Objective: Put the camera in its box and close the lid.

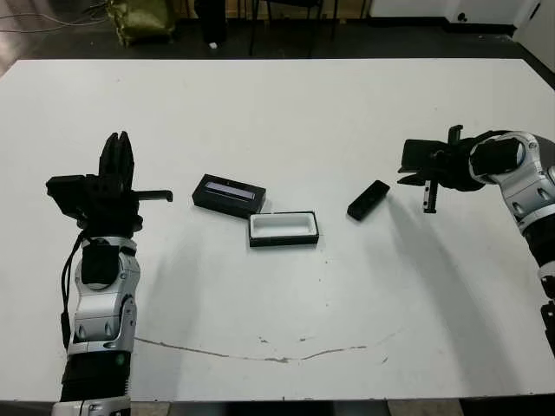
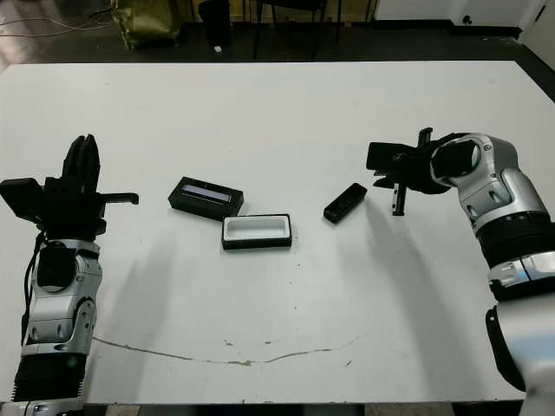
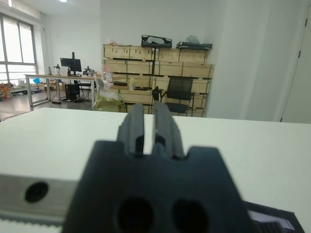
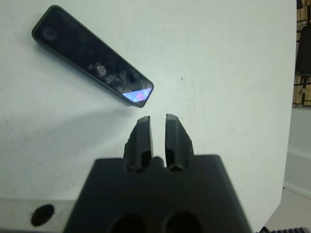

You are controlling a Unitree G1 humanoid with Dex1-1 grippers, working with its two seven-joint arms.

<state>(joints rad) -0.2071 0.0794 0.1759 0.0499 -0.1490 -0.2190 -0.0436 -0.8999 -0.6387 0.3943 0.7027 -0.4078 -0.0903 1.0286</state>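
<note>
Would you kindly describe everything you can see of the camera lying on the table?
The camera is a slim, black, glossy rectangular bar with rounded corners. Its upward face looks like smudged glass, with a small round dot near the middle and a bluish-purple patch at one end. It lies flat and diagonal on the bare white table, to the right of the open white-lined box, apart from it. Nothing touches it; the right gripper hovers just beside its bluish end with fingers nearly together, holding nothing.
</note>
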